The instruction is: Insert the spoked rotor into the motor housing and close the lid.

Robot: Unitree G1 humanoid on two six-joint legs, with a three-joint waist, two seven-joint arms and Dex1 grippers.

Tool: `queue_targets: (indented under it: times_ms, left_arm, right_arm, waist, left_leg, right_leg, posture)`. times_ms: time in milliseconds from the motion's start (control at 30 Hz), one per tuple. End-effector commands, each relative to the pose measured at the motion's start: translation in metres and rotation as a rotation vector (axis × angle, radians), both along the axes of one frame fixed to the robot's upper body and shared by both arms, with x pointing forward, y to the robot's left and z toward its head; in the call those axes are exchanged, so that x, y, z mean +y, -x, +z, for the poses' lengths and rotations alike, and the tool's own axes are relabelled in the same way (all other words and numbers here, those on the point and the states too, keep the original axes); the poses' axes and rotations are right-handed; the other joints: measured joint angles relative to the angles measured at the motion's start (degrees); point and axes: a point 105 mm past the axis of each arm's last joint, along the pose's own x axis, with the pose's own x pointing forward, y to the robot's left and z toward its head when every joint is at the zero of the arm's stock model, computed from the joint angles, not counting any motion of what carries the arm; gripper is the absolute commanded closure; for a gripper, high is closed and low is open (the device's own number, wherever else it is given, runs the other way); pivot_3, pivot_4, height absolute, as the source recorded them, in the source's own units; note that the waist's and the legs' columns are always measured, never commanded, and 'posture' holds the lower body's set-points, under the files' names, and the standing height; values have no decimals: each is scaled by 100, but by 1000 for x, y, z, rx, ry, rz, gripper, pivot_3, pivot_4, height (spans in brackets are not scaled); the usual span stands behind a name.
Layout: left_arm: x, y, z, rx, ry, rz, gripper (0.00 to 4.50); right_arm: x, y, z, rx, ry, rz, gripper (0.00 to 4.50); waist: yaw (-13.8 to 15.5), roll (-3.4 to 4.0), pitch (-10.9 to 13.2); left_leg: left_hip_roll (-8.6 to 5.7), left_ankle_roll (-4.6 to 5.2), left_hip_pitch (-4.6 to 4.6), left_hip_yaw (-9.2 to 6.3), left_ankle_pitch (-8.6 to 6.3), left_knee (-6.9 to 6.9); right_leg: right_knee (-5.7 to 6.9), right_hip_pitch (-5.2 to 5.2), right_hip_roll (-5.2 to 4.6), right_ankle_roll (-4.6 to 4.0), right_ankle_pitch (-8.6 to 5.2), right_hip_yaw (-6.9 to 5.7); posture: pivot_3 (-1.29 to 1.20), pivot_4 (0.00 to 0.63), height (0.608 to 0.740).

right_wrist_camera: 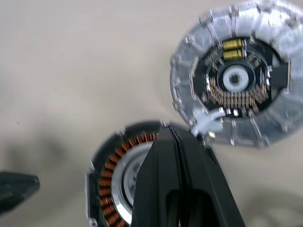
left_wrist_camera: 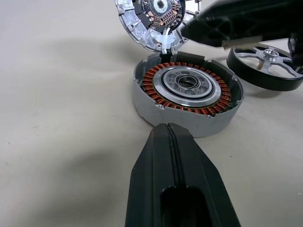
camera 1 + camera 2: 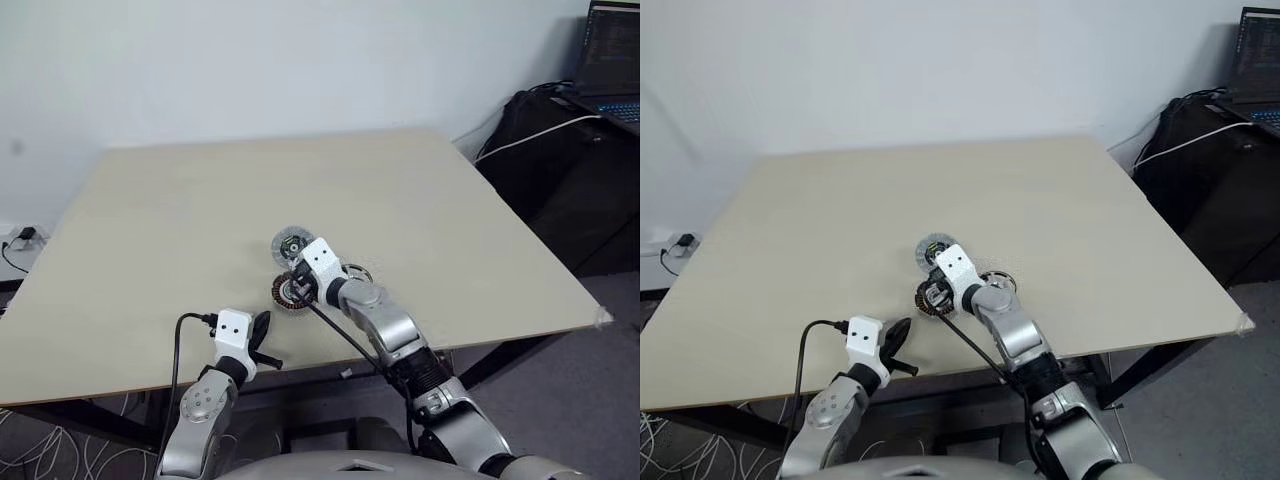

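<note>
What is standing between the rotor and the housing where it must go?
The right tool, shut, hangs over the housing near its open top, on the way to the rotor beside it. The lid lies open, off to the side.

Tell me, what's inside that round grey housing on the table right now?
Inside the motor housing sits a ring of copper windings around a pale metal centre. The spoked rotor lies beside it, not inserted. The right gripper covers part of it from above.
</note>
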Motion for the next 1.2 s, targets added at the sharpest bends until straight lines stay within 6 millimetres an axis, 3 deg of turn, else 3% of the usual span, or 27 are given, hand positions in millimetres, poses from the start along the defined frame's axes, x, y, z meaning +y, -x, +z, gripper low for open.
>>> queue_targets:
  times_ms: [33, 200, 367, 467, 533, 733, 833, 933, 1033, 1200]
  left_arm:
    - [-1, -4, 9, -38, 14, 7, 4500]
    - [0, -4, 9, -38, 16, 13, 4500]
    - [1, -4, 10, -40, 18, 18, 4500]
    - [1, -3, 10, -40, 20, 19, 4500]
    - [0, -3, 10, -38, 21, 18, 4500]
    - [-3, -4, 11, -38, 23, 3, 4500]
    - [-3, -4, 11, -41, 22, 4, 4500]
    - [-1, -3, 12, -40, 29, 21, 4500]
    - [1, -1, 11, -30, 36, 31, 4500]
    - [0, -1, 9, -18, 43, 25, 4500]
  right_arm:
    - [10, -4, 16, -57, -32, 23, 4474]
    - [8, -1, -2, -16, 16, 26, 4474]
    - [-12, 4, -36, 57, 131, -8, 4474]
    - [-20, 7, -43, 82, 148, -23, 4474]
    - [-19, 8, -39, 72, 125, -22, 4474]
    - [-11, 2, 0, -40, -14, -29, 4474]
    - [-19, -3, 23, -106, -91, -78, 4474]
    - [-41, -1, 37, -142, -144, -147, 4474]
    - [-76, 2, 35, -99, -169, -277, 3881]
    - [-127, 19, 18, -7, -152, -451, 2310]
  waist:
    - [4, 0, 0]
    - [1, 0, 0]
    - [0, 3, -1]
    - [7, 3, -4]
    - [24, 2, -7]
    - [15, 2, -3]
    - [8, 3, -1]
    - [29, 2, -1]
    - [79, -2, -1]
    - [78, -2, 2]
  left_leg:
    - [0, 0, 0, 0, 0, -1]
    - [0, -6, 0, 0, -2, -2]
    - [-1, -8, 1, 0, 0, -1]
    - [0, -10, 6, -1, -1, -1]
    - [0, -11, 11, -1, -1, -1]
    - [0, -12, 9, 0, -2, 2]
    - [0, -10, 2, -1, -1, 0]
    - [0, -9, -3, -2, 0, 0]
    - [-1, -9, -6, -4, -2, -1]
    - [-1, -12, -9, -3, -3, 2]
  right_leg:
    - [0, -1, 0, -1, 0, 0]
    - [0, 0, 0, -15, -9, 0]
    - [0, 0, 0, -15, -9, 0]
    - [0, 5, 0, -16, -11, -1]
    - [0, 12, -1, -15, -11, -1]
    - [0, 9, -1, -13, -11, -1]
    - [0, 2, 0, -13, -11, 0]
    - [-1, -1, 0, -13, -11, -1]
    - [-6, 0, -3, -15, -13, -3]
    - [-5, -1, -4, -13, -14, -3]
  posture:
    - [0, 0, 740]
    - [0, 0, 740]
    - [0, 0, 740]
    - [0, 0, 740]
    - [0, 0, 740]
    - [0, 0, 740]
    - [0, 0, 740]
    - [0, 0, 740]
    - [0, 0, 740]
    - [0, 0, 740]
